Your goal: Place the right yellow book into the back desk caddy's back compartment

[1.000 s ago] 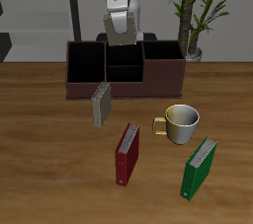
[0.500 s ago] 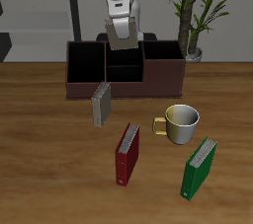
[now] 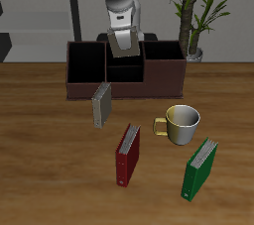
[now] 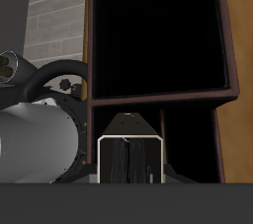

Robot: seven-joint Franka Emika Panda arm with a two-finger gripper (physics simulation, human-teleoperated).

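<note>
My gripper (image 3: 123,37) is shut on the right yellow book (image 3: 125,44), a thin yellowish-grey hardcover, and holds it upright, slightly tilted, just above the middle section of the back desk caddy (image 3: 89,88). The book's lower edge hangs over the back compartment (image 3: 126,59), whose floor is partly hidden by the book. In the wrist view the held book (image 4: 129,147) shows its shadowed page edges between my gripper's fingers (image 4: 129,174), with the caddy's reddish-brown wall (image 4: 227,31) and black cells beneath. The other yellow book (image 3: 101,104) stands on the table in front of the caddy.
A red book (image 3: 128,154) and a green book (image 3: 199,168) stand near the table's front edge. A pale mug (image 3: 182,123) sits between them and the caddy. A potted plant (image 3: 193,16) stands beside the caddy's end.
My gripper has moved down a little with the yellow book, closer to the caddy's middle section. Nothing else moved.
</note>
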